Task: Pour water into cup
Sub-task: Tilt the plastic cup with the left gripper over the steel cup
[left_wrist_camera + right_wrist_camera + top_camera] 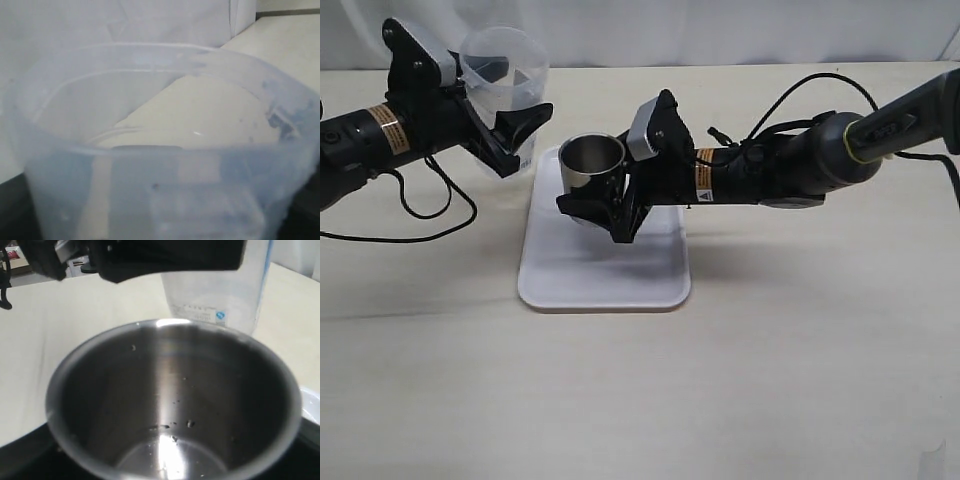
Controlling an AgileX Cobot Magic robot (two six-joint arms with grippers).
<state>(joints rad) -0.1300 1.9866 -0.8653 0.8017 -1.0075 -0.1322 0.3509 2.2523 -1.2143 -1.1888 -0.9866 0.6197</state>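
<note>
My left gripper (510,135) is shut on a translucent plastic beaker (505,75) and holds it off the table, about upright, left of the cup. The beaker fills the left wrist view (160,150). The water (165,200) is barely visible low inside it. My right gripper (602,197) is shut on the shiny steel cup (592,162), held upright just above the tray. In the right wrist view the cup's (170,405) dark inside shows a few droplets near the bottom. The labelled beaker (215,290) stands just beyond its rim.
A white rectangular tray (605,275) lies on the pale table under the cup. Black cables trail from both arms: one loop (435,205) at the left, one (820,85) at the right. A white backdrop closes off the far edge.
</note>
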